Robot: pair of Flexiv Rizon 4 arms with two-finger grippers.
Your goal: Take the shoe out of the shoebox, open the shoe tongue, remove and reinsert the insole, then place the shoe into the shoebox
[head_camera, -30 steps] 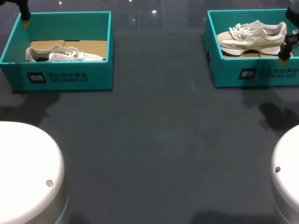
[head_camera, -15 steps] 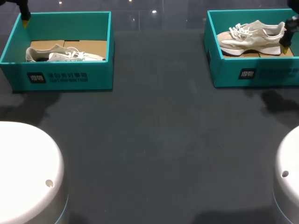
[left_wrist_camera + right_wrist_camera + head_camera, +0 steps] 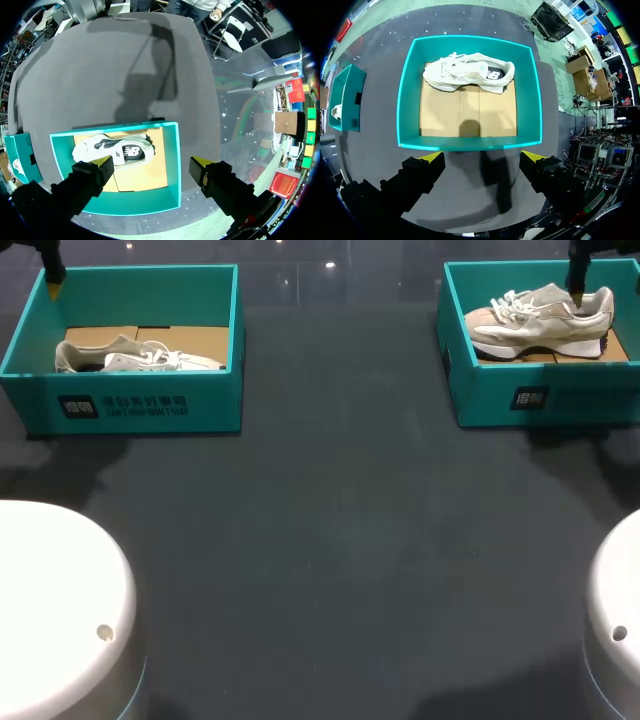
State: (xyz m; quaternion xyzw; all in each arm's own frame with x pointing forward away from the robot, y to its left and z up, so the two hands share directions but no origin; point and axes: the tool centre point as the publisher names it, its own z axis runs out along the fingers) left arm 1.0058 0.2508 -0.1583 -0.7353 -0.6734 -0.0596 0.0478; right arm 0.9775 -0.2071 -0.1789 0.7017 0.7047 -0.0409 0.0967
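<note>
A pale cream and white shoe (image 3: 540,318) with white laces and a thick white sole lies inside a teal shoebox (image 3: 520,390). It sits on the box's brown cardboard floor (image 3: 465,110), along the wall farthest from the robot, and nothing is touching it. The right gripper (image 3: 482,157) hangs above this shoebox with its two yellow-tipped fingers spread wide apart and nothing between them. The shoebox stands on a dark grey table (image 3: 340,520). Well to the left of the shoebox, on the same table, stands a second shoebox (image 3: 140,405), also teal, with a second shoe (image 3: 135,357) lying in it. The left gripper (image 3: 152,162) hangs above that second shoebox, its fingers likewise parted and empty.
</note>
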